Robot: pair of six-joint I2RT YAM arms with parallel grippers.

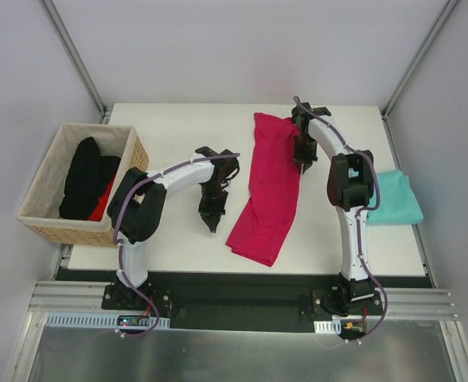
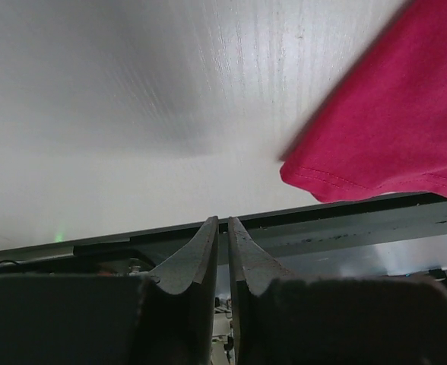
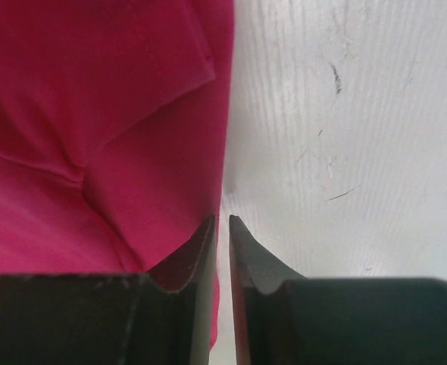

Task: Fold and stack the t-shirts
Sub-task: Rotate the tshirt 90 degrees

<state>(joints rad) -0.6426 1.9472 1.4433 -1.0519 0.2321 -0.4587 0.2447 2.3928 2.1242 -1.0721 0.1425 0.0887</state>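
Crimson t-shirt (image 3: pixel 94 114) edge lay just left of right gripper (image 3: pixel 221 220), table (image 3: pixel 345 152) bare rightward | it and left gripper (image 2: pixel 223 220) were barely ajar, empty | teal t-shirt (image 1: pixel 397 200) part-hidden

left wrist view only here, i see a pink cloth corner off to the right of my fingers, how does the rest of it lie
Observer: The crimson-pink t-shirt lies as a long narrow strip from the table's far side toward the near edge, to the right of the left gripper.
Operator: where's the other arm
Observer: The right gripper is over the shirt's right edge, toward its far end. Its jaws are barely parted and hold nothing.
Operator: any other shirt out
Observer: A teal t-shirt lies flat at the table's right edge, partly behind the right arm.
Operator: and left of me
Observer: A wicker basket at the table's left edge holds black cloth.
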